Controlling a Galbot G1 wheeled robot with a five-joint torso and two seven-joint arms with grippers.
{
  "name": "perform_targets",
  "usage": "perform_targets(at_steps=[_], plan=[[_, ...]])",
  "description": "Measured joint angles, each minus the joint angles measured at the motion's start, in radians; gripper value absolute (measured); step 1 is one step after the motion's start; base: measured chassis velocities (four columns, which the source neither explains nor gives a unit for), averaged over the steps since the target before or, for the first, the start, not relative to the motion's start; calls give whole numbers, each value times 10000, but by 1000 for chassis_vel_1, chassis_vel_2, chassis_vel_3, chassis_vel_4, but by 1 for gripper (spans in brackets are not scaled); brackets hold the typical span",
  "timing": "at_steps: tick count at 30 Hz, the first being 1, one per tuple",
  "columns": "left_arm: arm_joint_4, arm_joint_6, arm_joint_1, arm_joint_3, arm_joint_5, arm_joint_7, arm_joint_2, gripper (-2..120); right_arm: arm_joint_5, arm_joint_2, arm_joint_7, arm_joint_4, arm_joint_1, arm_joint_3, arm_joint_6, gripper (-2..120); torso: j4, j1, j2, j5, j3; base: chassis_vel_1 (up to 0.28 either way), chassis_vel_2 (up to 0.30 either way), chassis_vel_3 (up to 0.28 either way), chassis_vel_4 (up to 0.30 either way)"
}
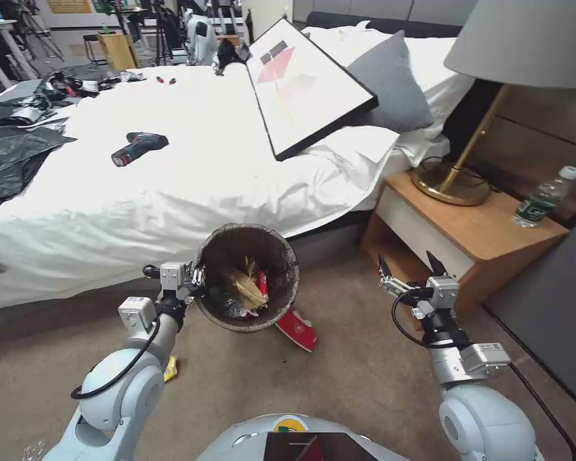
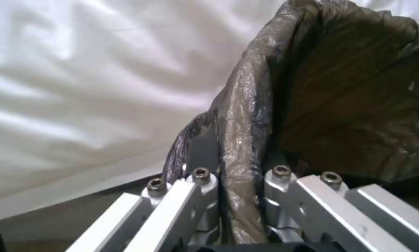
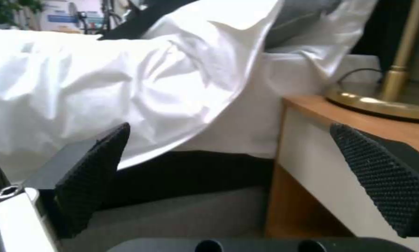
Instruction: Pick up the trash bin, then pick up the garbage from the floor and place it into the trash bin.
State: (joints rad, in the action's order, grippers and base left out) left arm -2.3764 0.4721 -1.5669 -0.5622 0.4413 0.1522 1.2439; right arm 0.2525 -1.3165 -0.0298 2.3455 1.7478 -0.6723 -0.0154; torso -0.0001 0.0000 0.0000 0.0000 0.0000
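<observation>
The trash bin (image 1: 217, 246), lined with a dark bag, hangs above the floor (image 1: 365, 371) in front of the bed, tilted toward me. My left gripper (image 1: 195, 280) is shut on its near-left rim; the left wrist view has the bag-covered rim (image 2: 239, 147) pinched between the fingers. Inside the bin lie garbage pieces (image 1: 246, 291): yellow-brown wrappers, red packets and foil. A red packet (image 1: 297, 330) lies on the carpet just under the bin's right edge, and a small yellow scrap (image 1: 170, 369) lies beside my left forearm. My right gripper (image 1: 408, 267) hovers open by the nightstand, its black pads (image 3: 95, 175) wide apart and holding nothing.
The white bed (image 1: 173, 173) carries a drill (image 1: 137, 148), black plastic bags (image 1: 9, 153), a framed picture (image 1: 307, 83) and a grey pillow (image 1: 390, 86). At right, a wooden nightstand (image 1: 467, 230) holds a brass lamp (image 1: 454, 179) and a water bottle (image 1: 544, 198).
</observation>
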Motion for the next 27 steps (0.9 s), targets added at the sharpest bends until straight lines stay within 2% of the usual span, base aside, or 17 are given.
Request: perform_targets(at_steps=[27], plan=[[6, -147, -45, 59, -1, 8, -15, 7, 2, 92, -21, -80, -14, 39, 7, 100, 1, 0, 0, 0, 0, 73, 76, 76, 69]])
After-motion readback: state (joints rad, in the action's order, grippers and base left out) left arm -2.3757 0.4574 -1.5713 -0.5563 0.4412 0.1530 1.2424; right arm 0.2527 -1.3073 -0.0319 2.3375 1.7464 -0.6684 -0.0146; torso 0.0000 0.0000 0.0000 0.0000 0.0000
